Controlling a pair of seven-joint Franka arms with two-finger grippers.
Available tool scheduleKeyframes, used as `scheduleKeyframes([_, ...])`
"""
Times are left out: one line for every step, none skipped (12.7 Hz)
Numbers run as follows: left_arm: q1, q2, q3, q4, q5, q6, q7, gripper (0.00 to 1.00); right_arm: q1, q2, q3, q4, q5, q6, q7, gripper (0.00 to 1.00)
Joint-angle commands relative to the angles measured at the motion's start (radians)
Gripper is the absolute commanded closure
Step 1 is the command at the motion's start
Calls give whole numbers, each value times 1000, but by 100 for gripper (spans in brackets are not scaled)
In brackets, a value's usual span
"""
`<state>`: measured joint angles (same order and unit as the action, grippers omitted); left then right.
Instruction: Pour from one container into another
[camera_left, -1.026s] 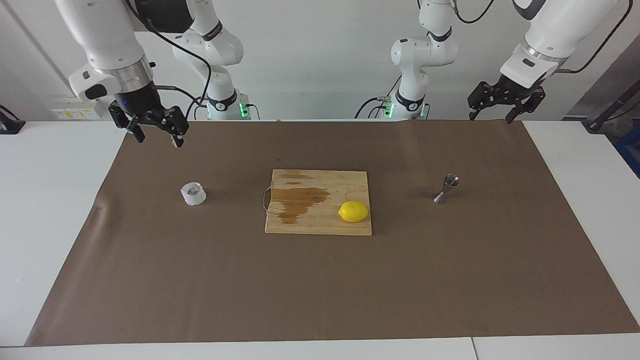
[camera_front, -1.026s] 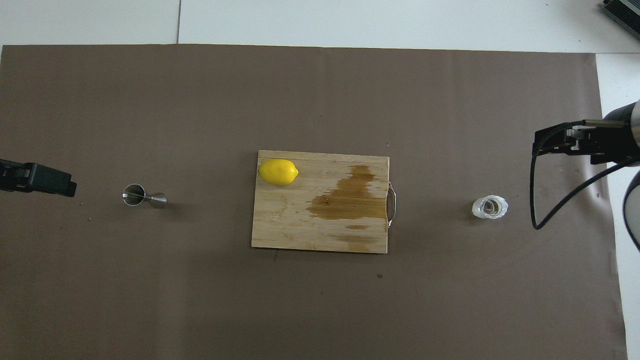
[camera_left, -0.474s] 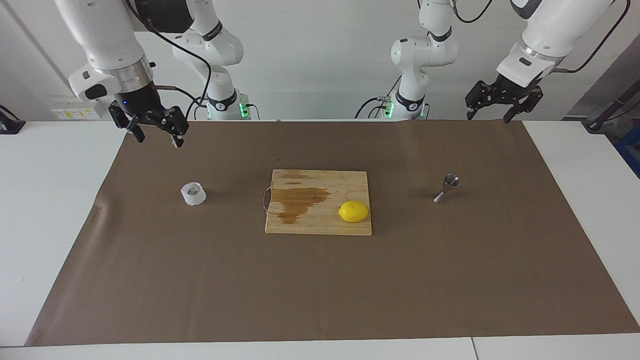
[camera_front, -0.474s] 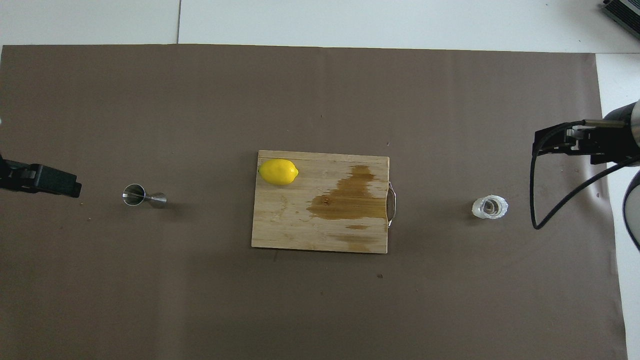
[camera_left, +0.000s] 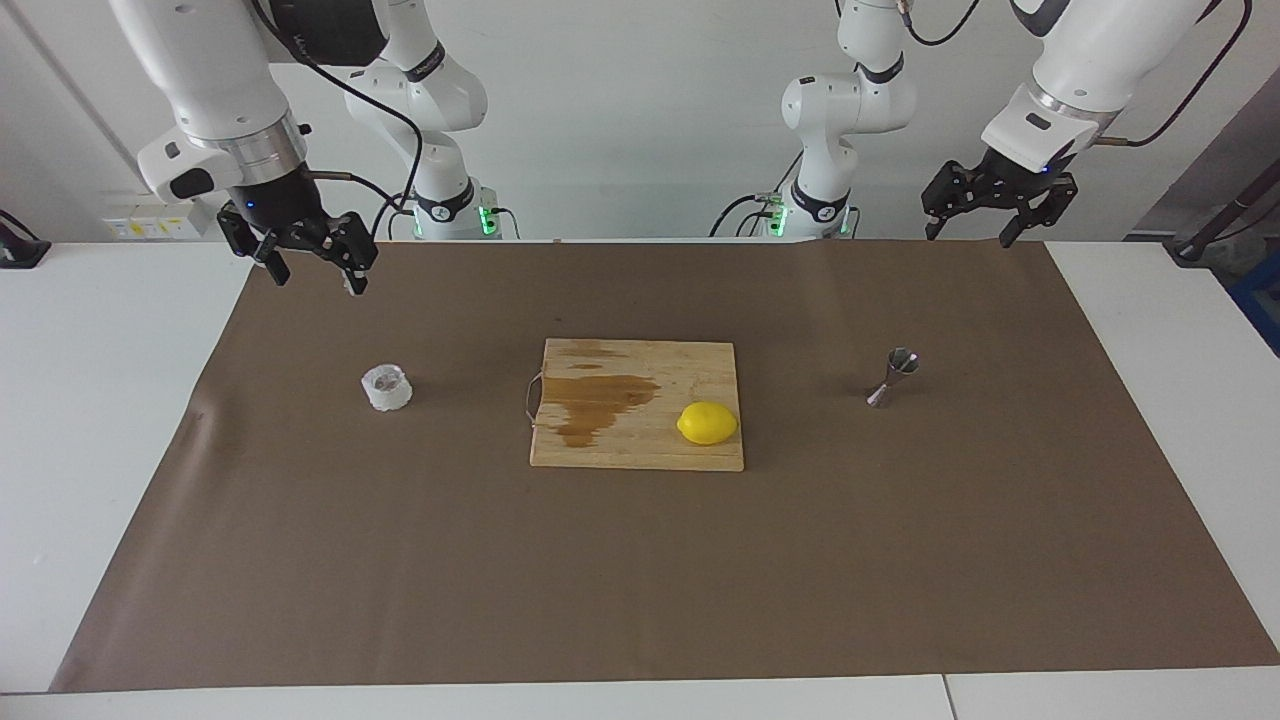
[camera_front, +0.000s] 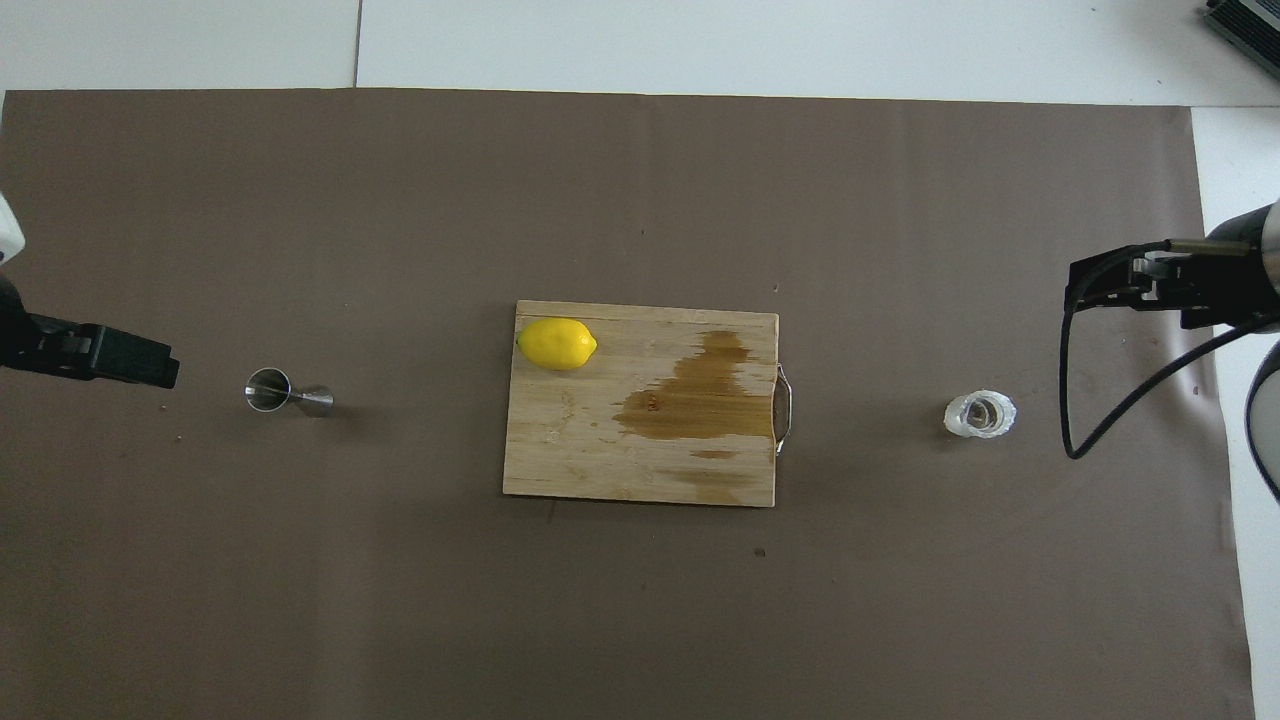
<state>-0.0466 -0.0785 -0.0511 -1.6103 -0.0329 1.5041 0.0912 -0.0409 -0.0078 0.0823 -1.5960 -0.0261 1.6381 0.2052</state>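
Note:
The whitish-clear ribbed cup (camera_left: 386, 388) stands upright on the brown mat toward the right arm's end, and it also shows in the overhead view (camera_front: 980, 415). The steel hourglass jigger (camera_left: 893, 378) stands upright toward the left arm's end, also in the overhead view (camera_front: 285, 392). My right gripper (camera_left: 318, 278) is open and empty in the air over the mat's edge by the robots, apart from the cup. My left gripper (camera_left: 968, 235) is open and empty, raised over the mat's edge by the robots, apart from the jigger.
A wooden cutting board (camera_left: 640, 450) with a dark wet stain lies mid-mat between cup and jigger. A yellow lemon (camera_left: 707, 423) sits on it toward the jigger's end. The brown mat (camera_left: 640, 580) covers most of the white table (camera_left: 90, 400).
My left gripper has moved a little toward the middle of the table. The right gripper, cup and jigger have not moved.

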Motion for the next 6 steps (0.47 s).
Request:
scheduleKeyframes([-15, -46, 8, -71, -1, 51, -25, 0, -8, 5, 7, 18, -2, -23, -24, 0])
scheduleKeyframes([-15, -67, 8, -115, -4, 57, -54, 0, -8, 5, 7, 18, 0, -23, -24, 0])
scheduleKeyframes([-10, -95, 7, -175, -15, 79, -95, 0, -8, 5, 7, 18, 0, -23, -24, 0])
scheduleKeyframes([-3, -119, 7, -230, -19, 117, -131, 0, -8, 5, 7, 18, 0, -23, -24, 0])
scheduleKeyframes([-1, -136, 16, -271, -41, 134, -137, 0, -8, 5, 7, 18, 0, -23, -24, 0])
scheduleKeyframes([8, -136, 19, -283, -92, 133, -162, 0, -8, 5, 7, 18, 0, -23, -24, 0])
